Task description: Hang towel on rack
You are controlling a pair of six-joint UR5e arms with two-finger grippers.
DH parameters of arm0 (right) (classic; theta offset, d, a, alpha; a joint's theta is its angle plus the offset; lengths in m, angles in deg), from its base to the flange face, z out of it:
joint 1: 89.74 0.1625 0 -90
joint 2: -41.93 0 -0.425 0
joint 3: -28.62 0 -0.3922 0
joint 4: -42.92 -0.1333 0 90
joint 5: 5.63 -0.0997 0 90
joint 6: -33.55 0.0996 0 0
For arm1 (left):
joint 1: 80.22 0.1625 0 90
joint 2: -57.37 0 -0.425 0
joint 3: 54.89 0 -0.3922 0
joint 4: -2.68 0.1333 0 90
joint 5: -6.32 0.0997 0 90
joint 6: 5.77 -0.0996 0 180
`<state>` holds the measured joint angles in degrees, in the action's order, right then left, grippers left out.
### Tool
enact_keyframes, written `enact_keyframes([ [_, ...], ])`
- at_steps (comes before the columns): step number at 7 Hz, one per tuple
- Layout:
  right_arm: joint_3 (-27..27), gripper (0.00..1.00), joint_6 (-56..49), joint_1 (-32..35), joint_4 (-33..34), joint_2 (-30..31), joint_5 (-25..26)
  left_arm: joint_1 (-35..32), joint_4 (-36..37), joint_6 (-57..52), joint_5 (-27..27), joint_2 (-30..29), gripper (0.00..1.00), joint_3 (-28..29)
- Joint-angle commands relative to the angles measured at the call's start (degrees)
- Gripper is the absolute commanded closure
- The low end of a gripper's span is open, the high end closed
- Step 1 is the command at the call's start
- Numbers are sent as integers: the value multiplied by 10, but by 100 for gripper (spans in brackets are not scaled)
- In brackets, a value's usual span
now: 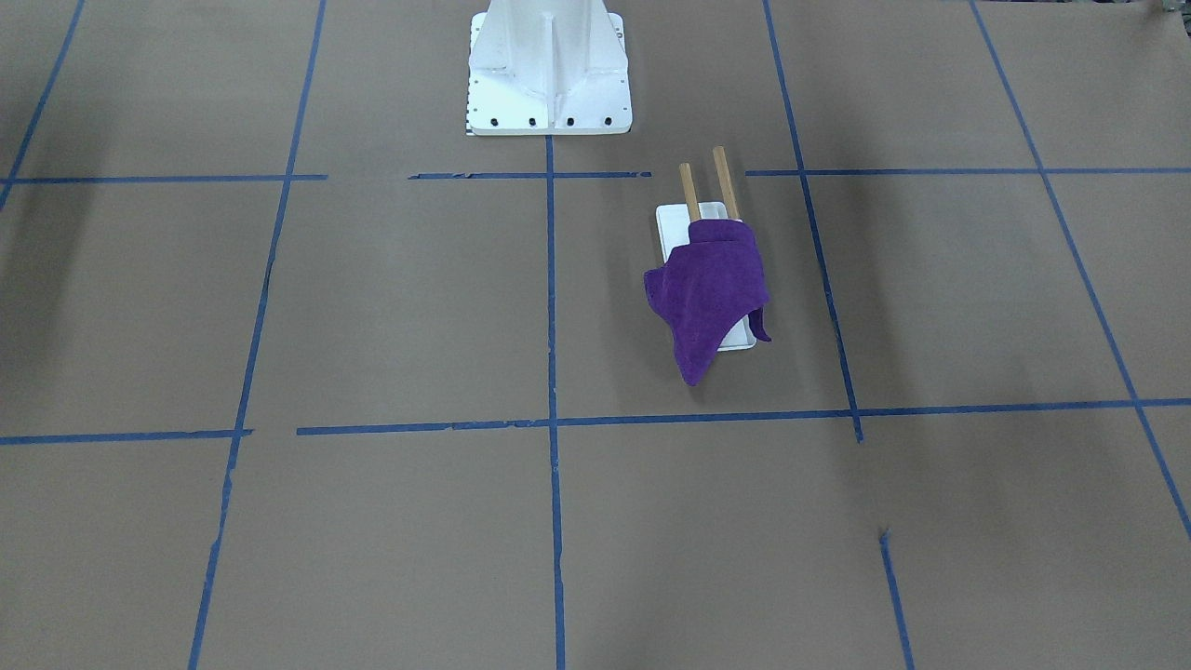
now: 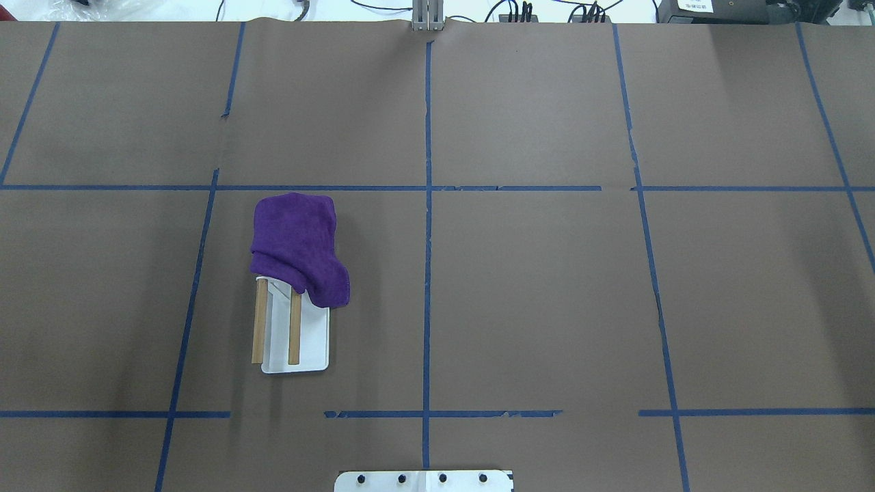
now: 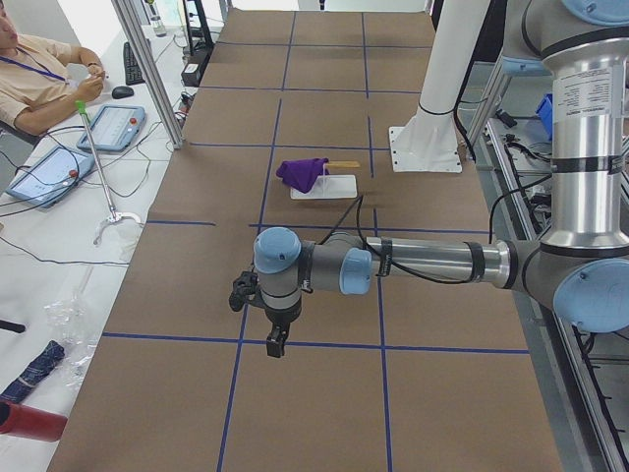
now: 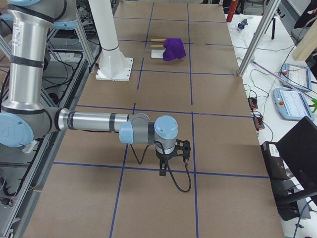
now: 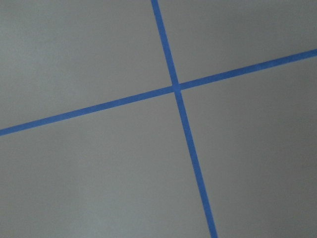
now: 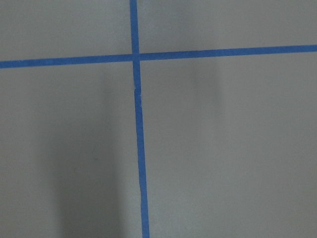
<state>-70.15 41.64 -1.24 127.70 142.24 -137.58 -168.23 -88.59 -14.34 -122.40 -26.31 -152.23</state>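
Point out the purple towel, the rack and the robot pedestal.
purple towel [image 2: 295, 236], overhead view, middle of the cloth.
rack [image 2: 314, 338], overhead view, bare white base.
robot pedestal [image 1: 549, 104], front-facing view, white base plate.

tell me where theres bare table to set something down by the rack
The whole half right of the centre tape line in the overhead view is bare paper, as is the strip between the rack and that line. Crowded only where the purple towel drapes the rack.
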Motion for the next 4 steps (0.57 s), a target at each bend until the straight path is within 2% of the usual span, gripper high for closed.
enact_keyframes([
  [1,4,0,32,-1,-28,1,-2,-9,29,-2,-1,-3,0,-4],
  [4,3,0,32,0,-29,0,-4,-9,33,2,-1,-13,0,-7],
])
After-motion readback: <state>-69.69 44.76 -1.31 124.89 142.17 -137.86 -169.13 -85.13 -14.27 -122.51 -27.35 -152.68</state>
